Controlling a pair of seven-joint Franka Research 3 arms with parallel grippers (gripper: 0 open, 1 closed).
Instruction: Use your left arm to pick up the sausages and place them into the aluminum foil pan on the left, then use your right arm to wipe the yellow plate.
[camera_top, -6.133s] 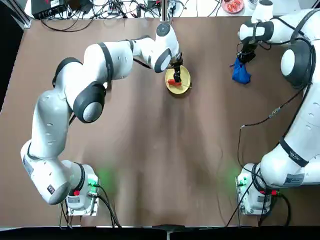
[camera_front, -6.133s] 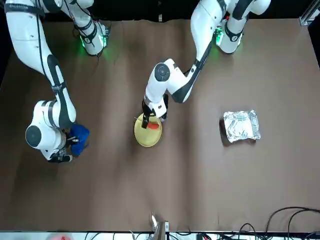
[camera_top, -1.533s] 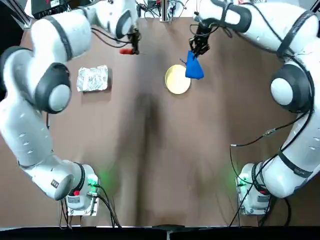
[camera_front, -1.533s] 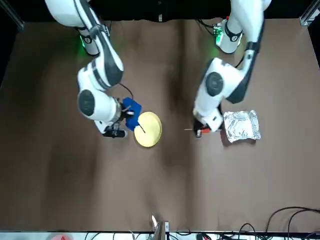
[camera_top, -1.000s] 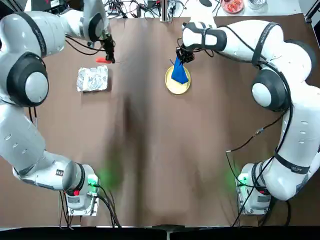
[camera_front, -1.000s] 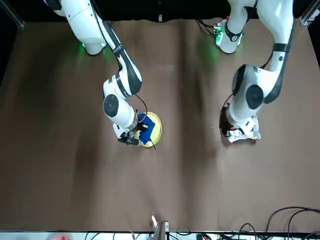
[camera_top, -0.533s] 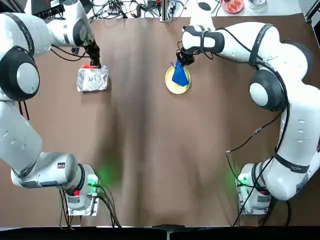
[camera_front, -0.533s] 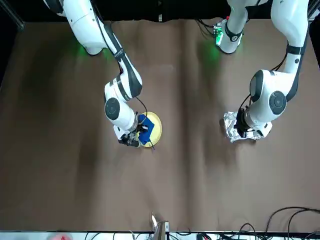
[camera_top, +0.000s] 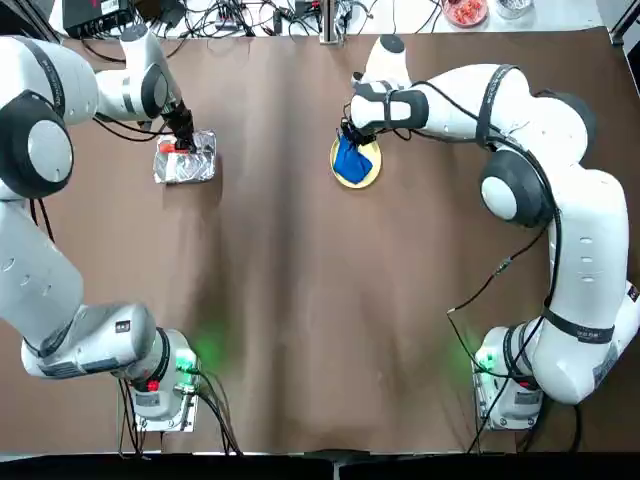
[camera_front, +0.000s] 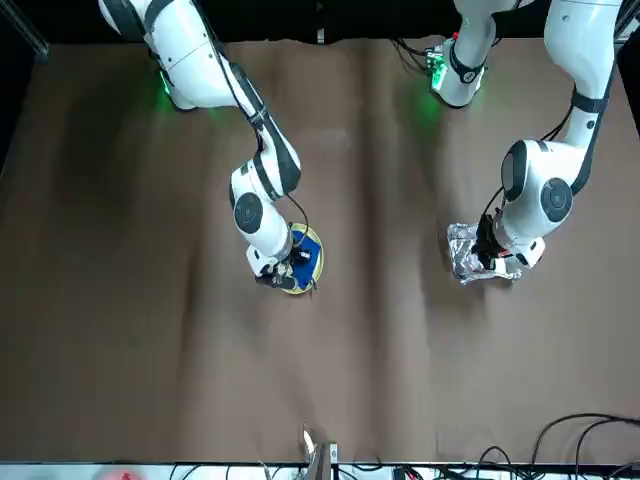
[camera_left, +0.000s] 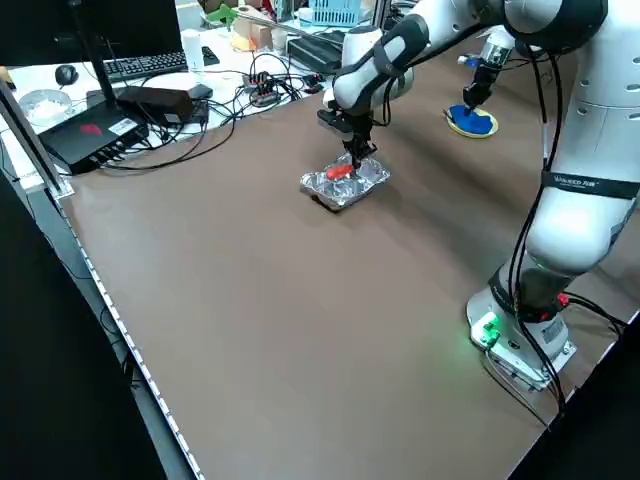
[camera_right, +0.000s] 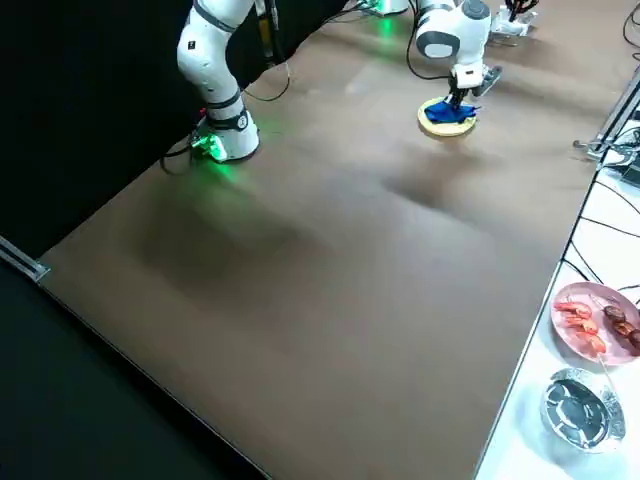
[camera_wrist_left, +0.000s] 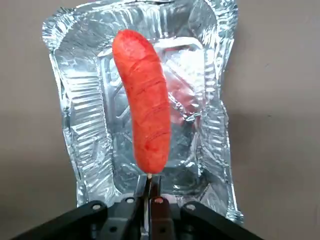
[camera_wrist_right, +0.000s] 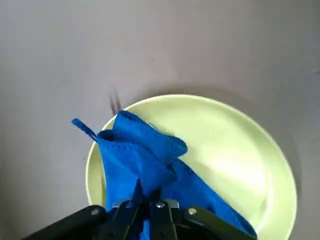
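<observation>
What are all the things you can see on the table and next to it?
small red-orange sausage: one, held by a thin stick over the foil pan
crinkled silver foil pan: one, on the robot's left side of the brown table
round pale-yellow plate: one, far middle of the table
blue cloth: one, lying on the yellow plate
pink dish of food: one, on the white ledge past the table
black keyboard: one, on the desk beside the table
left gripper: shut on the sausage's stick, above the pan
right gripper: shut on the blue cloth, over the plate
</observation>
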